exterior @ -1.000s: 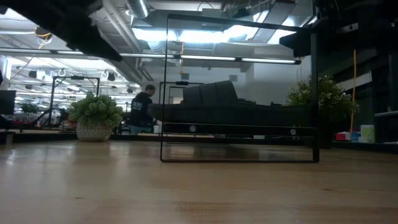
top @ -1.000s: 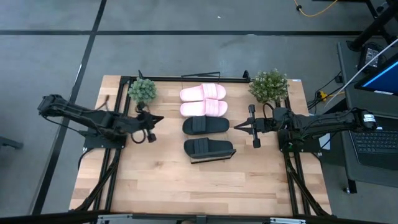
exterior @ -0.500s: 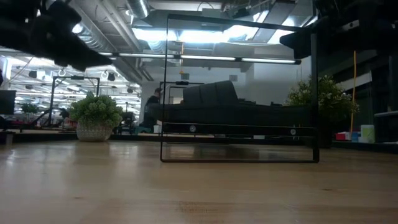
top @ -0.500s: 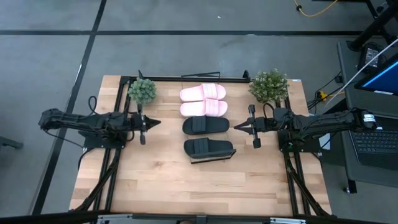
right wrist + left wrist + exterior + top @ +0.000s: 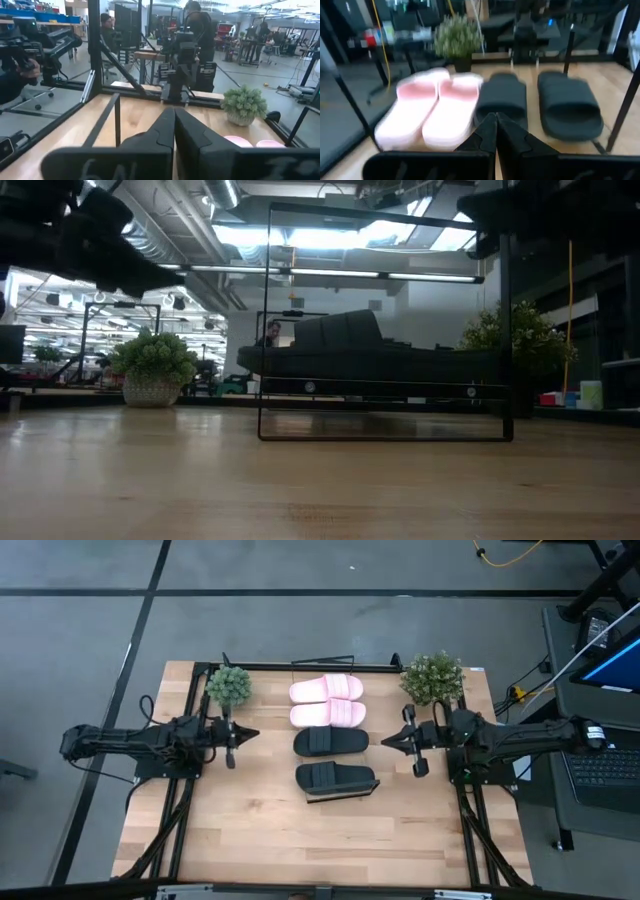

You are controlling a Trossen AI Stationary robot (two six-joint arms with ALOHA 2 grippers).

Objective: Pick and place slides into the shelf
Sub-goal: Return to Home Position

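Observation:
Four slides lie side by side in a row down the middle of the table: two pink [image 5: 326, 689] [image 5: 328, 714] toward the far edge, then two black [image 5: 330, 742] [image 5: 336, 778]. They rest sole-down on the shelf, whose dark front lip [image 5: 385, 388] shows under the near black slide [image 5: 370, 355], inside a thin black frame [image 5: 268, 320]. My left gripper [image 5: 255, 734] hangs shut to the left of the row, pointing level at it [image 5: 496, 120]. My right gripper [image 5: 385, 743] hangs shut to the right of the row [image 5: 174, 116]. Neither touches a slide.
Two potted plants stand at the far corners of the table [image 5: 229, 685] [image 5: 432, 677]. Bare wooden tabletop [image 5: 300, 840] stretches from the row to the near edge. A laptop [image 5: 610, 670] sits off the table's right. People stand in the room beyond the table.
My left gripper has turned from a slant to level; it stays shut. My right gripper has risen a little. The slides have not moved.

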